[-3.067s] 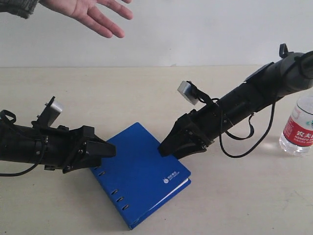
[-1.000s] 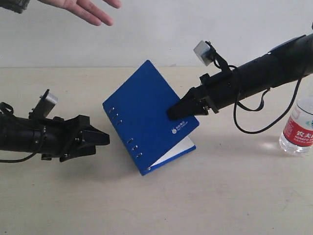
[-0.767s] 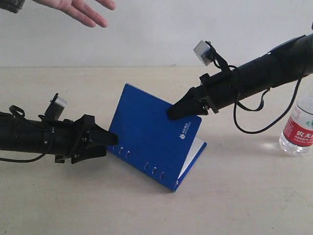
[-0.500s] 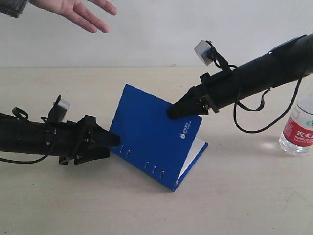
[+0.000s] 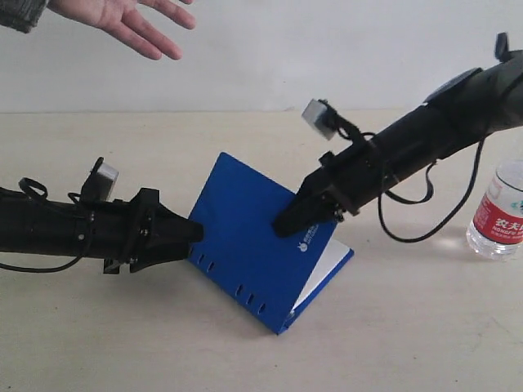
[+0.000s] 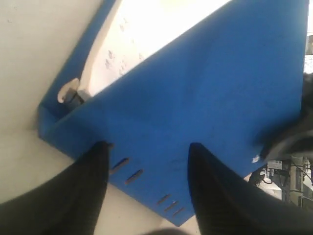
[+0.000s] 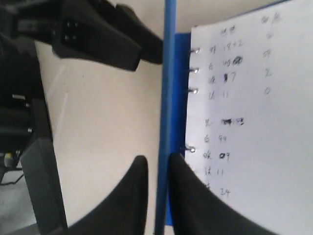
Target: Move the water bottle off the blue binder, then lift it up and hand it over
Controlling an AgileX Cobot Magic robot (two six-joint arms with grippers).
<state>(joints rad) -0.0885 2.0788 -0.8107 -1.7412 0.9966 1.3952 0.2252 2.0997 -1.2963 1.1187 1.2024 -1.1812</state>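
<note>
The blue binder (image 5: 245,237) lies flat on the table, cover lifted off the white pages (image 7: 244,98). My right gripper (image 5: 282,229) sits at the cover's upper edge near the white logo. In the right wrist view its jaws (image 7: 157,159) straddle the cover's thin edge (image 7: 168,73), slightly parted, with a narrow gap on one side. My left gripper (image 5: 196,233) is open, tips at the binder's left edge; the blue cover (image 6: 205,88) fills the space beyond its jaws (image 6: 149,145). The water bottle (image 5: 498,212) stands upright on the table at far right, off the binder.
A person's open hand (image 5: 122,20) hovers at the top left above the left arm. The beige table (image 5: 409,327) stretches in front of the binder. A white wall runs along the table's back edge. The left gripper (image 7: 112,44) also shows in the right wrist view.
The right gripper came down and to the left with the cover, so the cover leans lower. Its jaws parted a little. The left gripper edged closer to the binder.
</note>
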